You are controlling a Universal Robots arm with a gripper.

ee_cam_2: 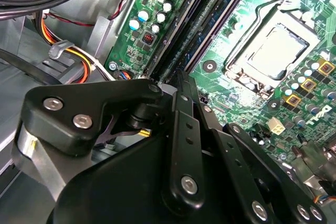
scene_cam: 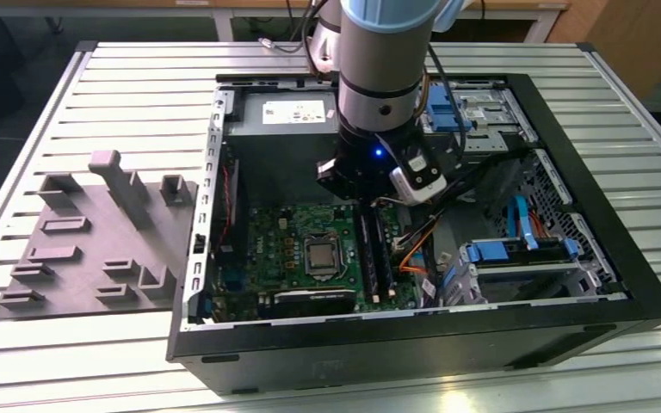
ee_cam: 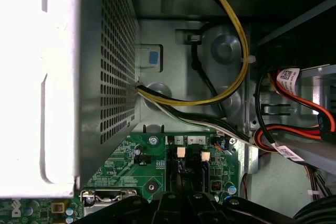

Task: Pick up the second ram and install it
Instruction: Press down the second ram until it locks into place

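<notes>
- second ram (scene_cam: 367,243): thin dark stick on edge among the memory slots (ee_cam_2: 227,13) on the motherboard (scene_cam: 273,249), directly under the gripper (scene_cam: 360,200); we cannot tell if it is fully seated.
- gripper state: it is not spread, but we cannot tell whether it is pressed together on nothing or pinching the stick. Its black linkage (ee_cam_2: 178,77) hides the tip in both wrist views (ee_cam: 181,199).
- gripper is low inside the open computer case (scene_cam: 423,348), just over the end of the slots nearer the power supply (scene_cam: 285,112).
- CPU socket (ee_cam_2: 273,51) with its metal latch frame sits just beside the slots, on the exterior view's left of them (scene_cam: 323,255).
- orange cables (scene_cam: 416,249) run close along the slots on the exterior view's right, near the gripper.
- first wrist view: perforated metal wall of the power supply (ee_cam: 105,77) close by, and a yellow cable (ee_cam: 237,51) looping over the case floor.
- blue drive caddies (scene_cam: 515,249) further to the exterior view's right, inside the case.
- grey fixture block (scene_cam: 89,241) sits outside the case on the slatted table (scene_cam: 78,366), well apart from the gripper.
</notes>
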